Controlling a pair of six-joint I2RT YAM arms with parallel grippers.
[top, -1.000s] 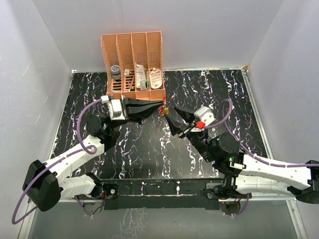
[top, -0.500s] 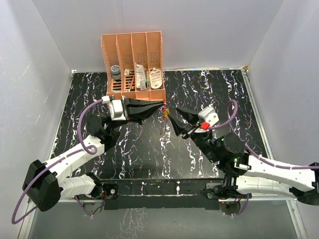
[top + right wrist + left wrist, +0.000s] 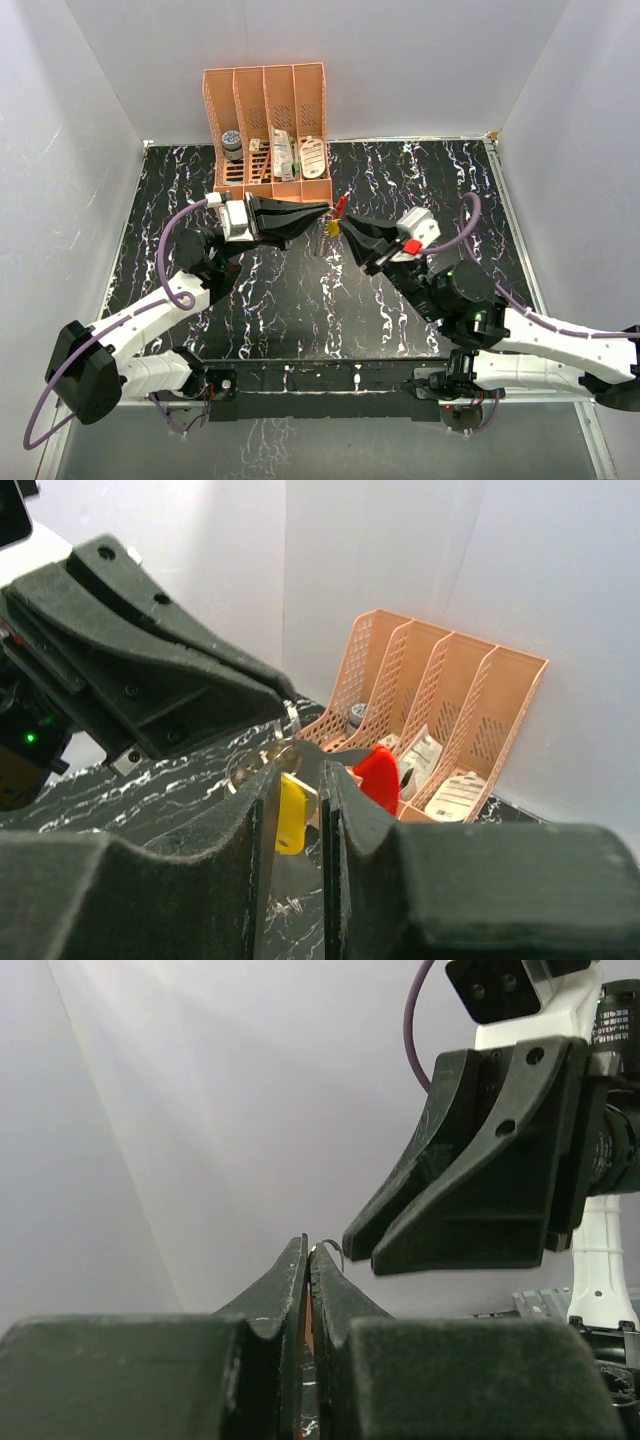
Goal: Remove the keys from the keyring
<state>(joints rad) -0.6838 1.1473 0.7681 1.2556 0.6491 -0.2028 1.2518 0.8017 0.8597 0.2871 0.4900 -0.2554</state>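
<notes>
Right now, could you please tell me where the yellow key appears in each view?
Top external: key at mid-table, between left gripper and right gripper.
Left wrist: key not visible; only keyring wire at the tips.
Right wrist: lower centre, between the right gripper's fingers.
Shared landmark: the left gripper's tips, in all three views.

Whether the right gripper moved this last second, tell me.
Yes. The right gripper rose slightly while closing.
</notes>
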